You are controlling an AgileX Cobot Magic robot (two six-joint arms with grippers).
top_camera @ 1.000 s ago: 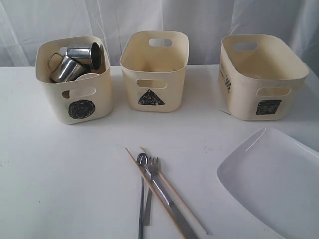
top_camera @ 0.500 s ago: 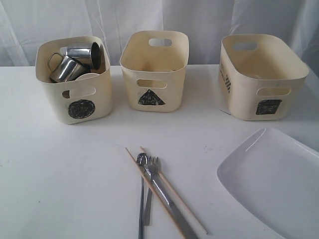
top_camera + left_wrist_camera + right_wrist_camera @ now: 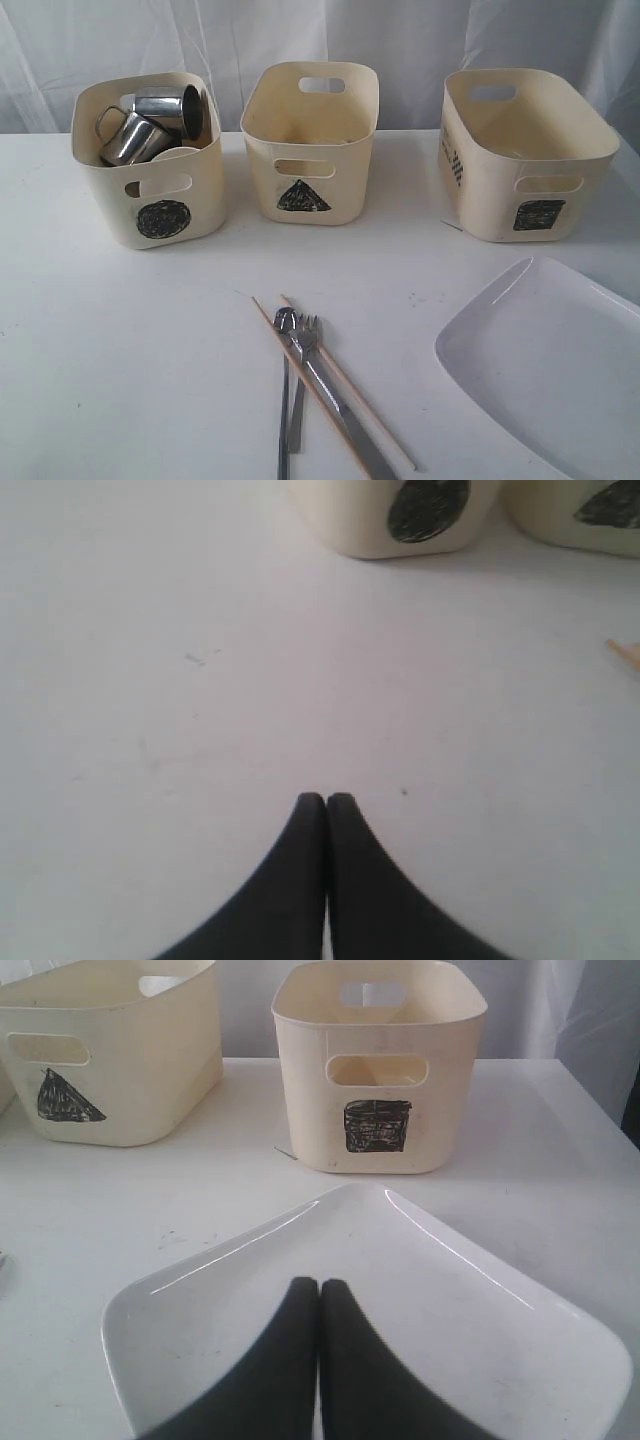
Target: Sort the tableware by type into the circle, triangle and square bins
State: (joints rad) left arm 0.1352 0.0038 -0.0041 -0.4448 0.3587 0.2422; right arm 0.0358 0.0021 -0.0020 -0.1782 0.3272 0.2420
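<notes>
I see the mugs (image 3: 135,140) already in the circle bin (image 3: 200,185); the triangle bin (image 3: 345,190) and square bin (image 3: 490,200) look empty, with cutlery (image 3: 310,370) and plate (image 3: 540,360) left on the table (image 3: 120,350). My left gripper (image 3: 326,798) and right gripper (image 3: 318,1282) are pressed together, empty.

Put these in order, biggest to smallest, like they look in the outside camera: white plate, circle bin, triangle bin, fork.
1. white plate, though it is nearest the camera and partly cut off.
2. circle bin and triangle bin look alike.
3. fork.
</notes>
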